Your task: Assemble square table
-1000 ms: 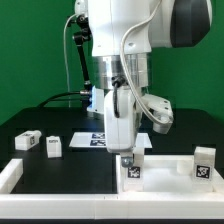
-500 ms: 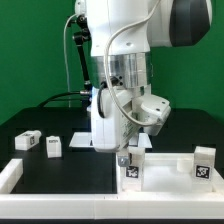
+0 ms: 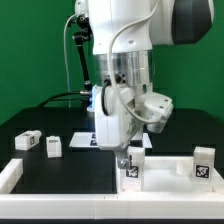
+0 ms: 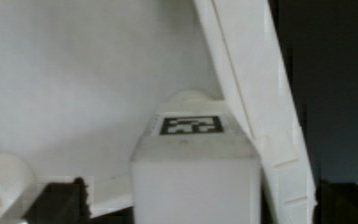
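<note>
Best twist the leg (image 3: 131, 172), lower centre, squarely into the slab (image 3: 168, 160) with the gripper (image 3: 128, 159) (jaw closure: cannot tell).

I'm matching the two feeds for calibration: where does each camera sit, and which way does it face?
Exterior view: off the arm, facing across the table at the arm and its gripper.
Wrist view: on the wrist, looking closely at a tagged leg and the slab; fingers not clearly visible.
Shared: that leg and slab.
</note>
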Robot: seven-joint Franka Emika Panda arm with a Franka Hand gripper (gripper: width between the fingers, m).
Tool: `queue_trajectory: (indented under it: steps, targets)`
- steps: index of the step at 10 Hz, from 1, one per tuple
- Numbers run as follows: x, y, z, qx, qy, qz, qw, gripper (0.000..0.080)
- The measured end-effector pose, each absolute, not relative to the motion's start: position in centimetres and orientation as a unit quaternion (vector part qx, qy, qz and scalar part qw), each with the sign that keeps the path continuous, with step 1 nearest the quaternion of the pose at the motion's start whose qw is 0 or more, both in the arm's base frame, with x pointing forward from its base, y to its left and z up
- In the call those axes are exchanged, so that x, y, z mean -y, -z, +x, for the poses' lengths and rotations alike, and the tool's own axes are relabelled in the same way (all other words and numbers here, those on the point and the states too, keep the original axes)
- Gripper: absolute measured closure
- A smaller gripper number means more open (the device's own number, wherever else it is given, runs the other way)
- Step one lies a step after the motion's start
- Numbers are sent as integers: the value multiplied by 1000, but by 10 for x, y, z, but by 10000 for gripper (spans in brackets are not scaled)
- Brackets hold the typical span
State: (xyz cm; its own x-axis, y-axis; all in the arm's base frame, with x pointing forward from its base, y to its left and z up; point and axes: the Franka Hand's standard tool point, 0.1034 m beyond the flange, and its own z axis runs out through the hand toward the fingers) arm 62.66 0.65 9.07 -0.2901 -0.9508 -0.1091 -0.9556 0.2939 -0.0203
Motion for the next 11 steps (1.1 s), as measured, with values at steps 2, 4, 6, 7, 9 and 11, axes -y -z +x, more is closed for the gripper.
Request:
queue_trajectory:
  steps: [2,4,6,7,9,11]
  targets:
    - [-31,-126,618,-792,-43,-607,58,150]
    - [-37,-124,617,-788,-47,-611,57,150]
    - [-38,-123,616,-788,-48,-611,56,150]
    - [-38,-123,616,-788,-48,-611,56,150]
    - [-39,-122,615,-786,-49,-614,54,150]
    - [-55,-113,592,-776,-63,-627,42,150]
